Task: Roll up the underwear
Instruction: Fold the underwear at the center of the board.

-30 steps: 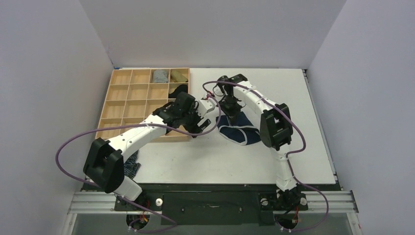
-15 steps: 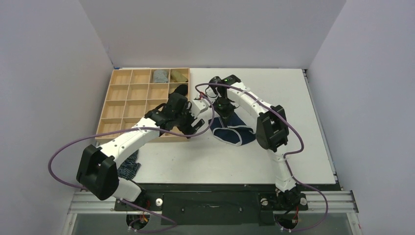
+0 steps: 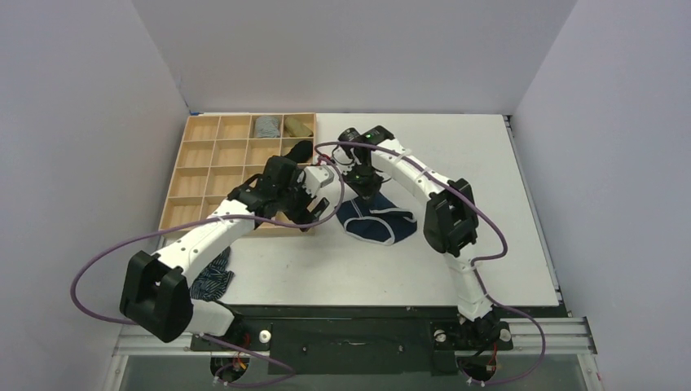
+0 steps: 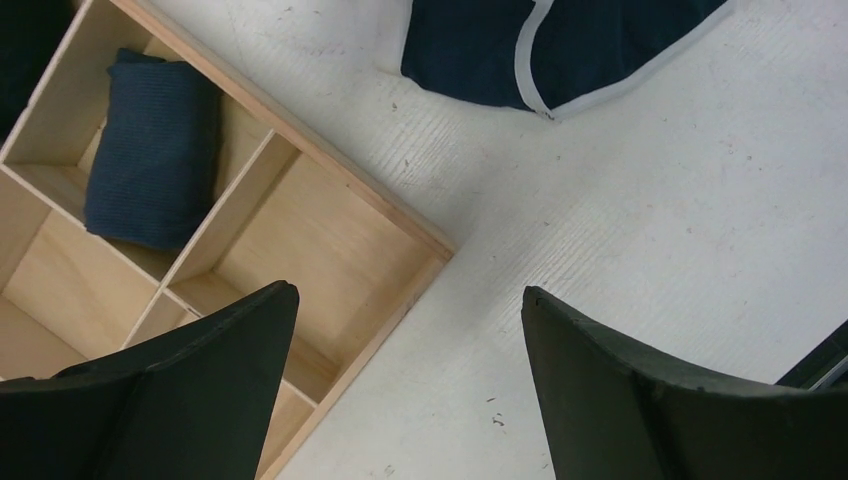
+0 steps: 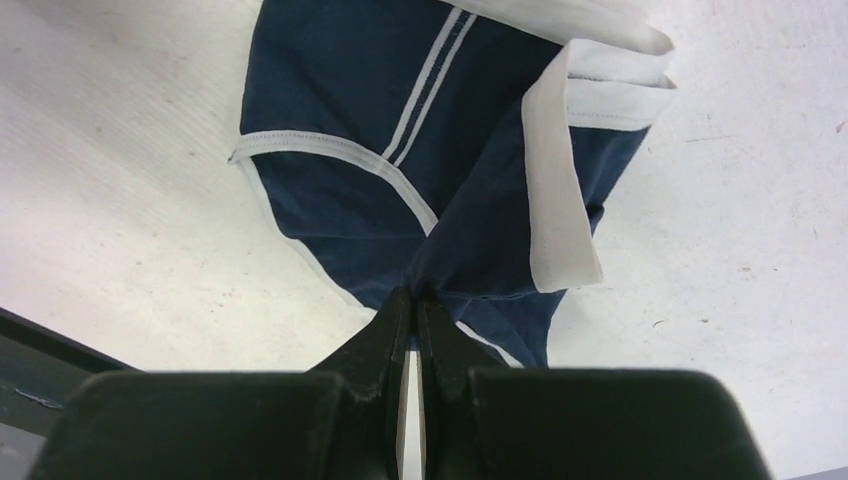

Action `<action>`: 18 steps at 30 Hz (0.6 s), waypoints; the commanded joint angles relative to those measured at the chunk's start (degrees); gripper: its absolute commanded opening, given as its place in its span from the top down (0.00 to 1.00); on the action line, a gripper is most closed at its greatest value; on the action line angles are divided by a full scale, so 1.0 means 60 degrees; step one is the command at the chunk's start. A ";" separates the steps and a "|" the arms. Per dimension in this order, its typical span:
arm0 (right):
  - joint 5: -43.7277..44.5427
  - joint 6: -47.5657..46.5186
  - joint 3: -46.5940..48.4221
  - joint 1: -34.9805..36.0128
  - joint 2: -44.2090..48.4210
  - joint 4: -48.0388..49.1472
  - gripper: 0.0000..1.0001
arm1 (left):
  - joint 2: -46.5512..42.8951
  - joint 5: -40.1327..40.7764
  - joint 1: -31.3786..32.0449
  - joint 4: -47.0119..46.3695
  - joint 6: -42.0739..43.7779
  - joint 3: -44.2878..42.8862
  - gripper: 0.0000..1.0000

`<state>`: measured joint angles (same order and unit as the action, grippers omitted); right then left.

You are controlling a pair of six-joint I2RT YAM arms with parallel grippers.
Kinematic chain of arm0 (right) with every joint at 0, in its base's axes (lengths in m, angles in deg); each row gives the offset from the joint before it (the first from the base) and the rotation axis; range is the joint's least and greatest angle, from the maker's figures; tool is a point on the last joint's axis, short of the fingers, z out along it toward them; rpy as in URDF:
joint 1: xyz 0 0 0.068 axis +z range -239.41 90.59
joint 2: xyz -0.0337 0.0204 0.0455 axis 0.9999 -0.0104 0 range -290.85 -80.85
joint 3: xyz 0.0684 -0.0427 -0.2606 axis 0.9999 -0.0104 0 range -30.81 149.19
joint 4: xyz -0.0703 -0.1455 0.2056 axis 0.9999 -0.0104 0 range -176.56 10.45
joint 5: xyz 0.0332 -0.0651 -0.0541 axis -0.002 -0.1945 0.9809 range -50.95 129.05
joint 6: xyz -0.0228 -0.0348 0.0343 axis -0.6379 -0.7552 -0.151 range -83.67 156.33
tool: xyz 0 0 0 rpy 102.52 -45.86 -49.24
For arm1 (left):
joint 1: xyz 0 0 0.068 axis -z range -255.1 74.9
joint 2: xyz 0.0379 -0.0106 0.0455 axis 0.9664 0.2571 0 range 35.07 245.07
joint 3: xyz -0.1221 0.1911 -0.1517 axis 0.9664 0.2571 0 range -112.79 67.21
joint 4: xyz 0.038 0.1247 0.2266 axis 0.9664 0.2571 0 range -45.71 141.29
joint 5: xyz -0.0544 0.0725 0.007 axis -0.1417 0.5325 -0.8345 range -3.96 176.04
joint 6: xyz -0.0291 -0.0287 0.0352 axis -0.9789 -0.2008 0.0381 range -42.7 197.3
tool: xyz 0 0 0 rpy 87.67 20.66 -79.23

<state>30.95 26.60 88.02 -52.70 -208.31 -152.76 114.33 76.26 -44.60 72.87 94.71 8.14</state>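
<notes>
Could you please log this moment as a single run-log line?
right gripper: shut on underwear | left gripper: open, empty, over tray corner | underwear: unrolled, on table

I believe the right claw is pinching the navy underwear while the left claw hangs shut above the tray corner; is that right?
Not quite: the left claw is open, not shut, as the left wrist view shows. The right claw does pinch the underwear, and the tray corner is below the left one.
</notes>
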 commanded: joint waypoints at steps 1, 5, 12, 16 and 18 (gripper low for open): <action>0.0357 0.0132 0.0335 0.0343 0.1032 -0.0127 1.00 | -0.0529 -0.0543 -0.0356 0.0226 0.0153 -0.0378 0.19; 0.0656 0.0130 0.0328 0.0531 0.1449 -0.0096 1.00 | -0.0712 -0.0589 -0.0700 0.0467 0.0268 -0.0496 0.19; 0.0969 0.0099 0.0219 0.0984 0.1912 0.0017 1.00 | -0.0913 -0.0919 -0.1380 0.0844 0.0297 -0.0812 0.19; 0.1032 0.0119 0.0166 0.1333 0.2052 0.0075 1.00 | -0.1024 -0.1075 -0.1769 0.1045 0.0304 -0.0935 0.19; 0.0997 0.0148 0.0116 0.1454 0.2092 0.0104 1.00 | -0.1076 -0.1151 -0.1970 0.1145 0.0326 -0.0973 0.19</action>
<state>34.84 26.82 88.02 -46.10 -198.98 -152.72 109.98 71.89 -54.48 78.22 96.02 5.35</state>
